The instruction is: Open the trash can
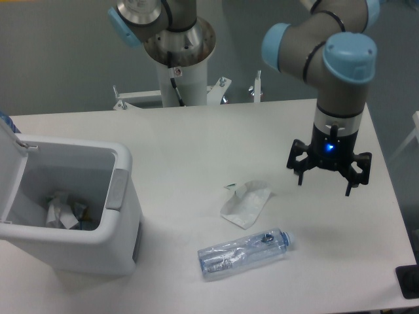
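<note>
1. One end effector [325,180] is hanging over the right side of the desk [196,137], fingers spread wide, gripping nothing.
2. The trash can [72,203] is sitting at the desk's left edge, lid swung up, crumpled paper [63,210] inside.
3. A clear bottle [243,252] and a plastic wrapper [246,202] are lying between them.

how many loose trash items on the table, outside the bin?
2: a clear crushed bottle near the front edge, and a crumpled wrapper just behind it. More litter sits inside the open trash can.
</note>
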